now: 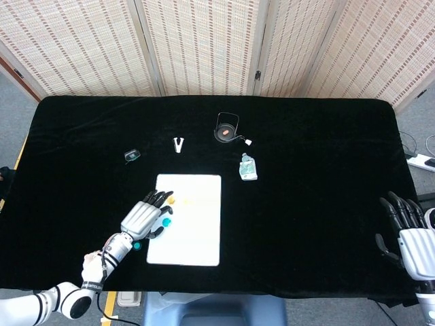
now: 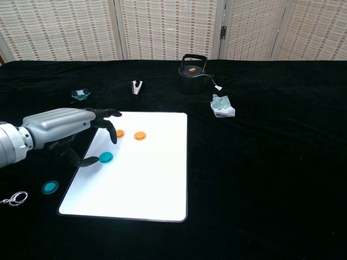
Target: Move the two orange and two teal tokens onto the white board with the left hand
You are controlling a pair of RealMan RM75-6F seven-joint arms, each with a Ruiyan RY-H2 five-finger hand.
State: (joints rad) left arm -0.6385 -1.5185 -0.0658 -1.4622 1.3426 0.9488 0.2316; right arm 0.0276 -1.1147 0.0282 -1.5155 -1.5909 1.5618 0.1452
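A white board (image 2: 146,179) (image 1: 197,234) lies on the black table. Two orange tokens (image 2: 120,133) (image 2: 140,135) rest on its far left part. One teal token (image 2: 105,157) (image 1: 166,221) lies on the board near its left edge. The second teal token (image 2: 50,187) (image 1: 136,245) sits on the cloth, left of the board. My left hand (image 2: 65,130) (image 1: 144,217) hovers over the board's left edge, fingers spread, holding nothing, its thumb just beside the teal token on the board. My right hand (image 1: 411,234) hovers at the table's right edge, fingers apart and empty.
Behind the board stand a black kettle (image 2: 191,67), a small metal clip (image 2: 136,86), a clear packet (image 2: 222,105) and a small glass piece (image 2: 80,94). A key ring (image 2: 15,199) lies at the near left.
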